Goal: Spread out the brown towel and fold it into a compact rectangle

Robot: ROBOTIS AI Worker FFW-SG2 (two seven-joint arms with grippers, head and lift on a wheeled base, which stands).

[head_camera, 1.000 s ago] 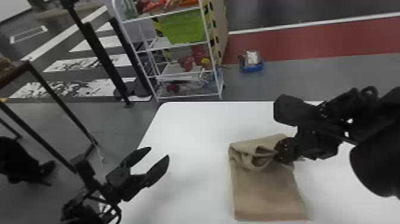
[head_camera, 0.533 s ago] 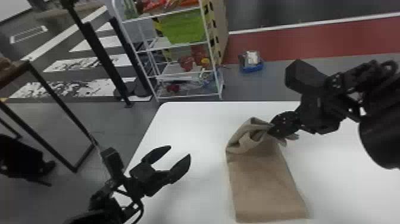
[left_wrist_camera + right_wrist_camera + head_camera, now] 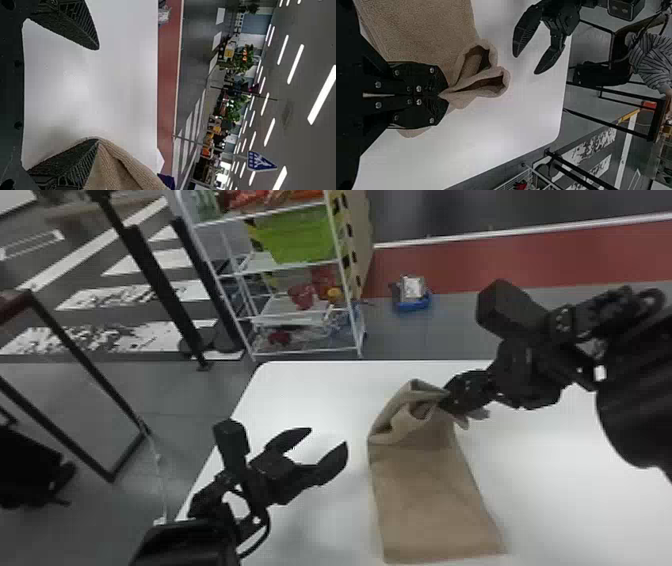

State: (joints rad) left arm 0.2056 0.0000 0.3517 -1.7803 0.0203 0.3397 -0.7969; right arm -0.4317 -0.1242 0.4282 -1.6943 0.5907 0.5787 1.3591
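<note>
okay, the brown towel (image 3: 430, 500) is lying on the table (image 3: 300, 400), its near part resting flat, its far end bunching up into loose folds. i'm pinching that far end in the right gripper (image 3: 450, 397), fingers clenching the cloth over the table's far half. the left gripper (image 3: 328, 436) is hovering above the table's left side, fingers spreading wide, gripping nothing.

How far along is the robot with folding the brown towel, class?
Already done, it seems: the brown towel is a long, narrow strip, its near part flat on the white table.
In hand: the right pincer is shut on the bunched far end; the left pincer is open.
Left: straightening that end and, probably, folding the strip into a compact rectangle.
</note>
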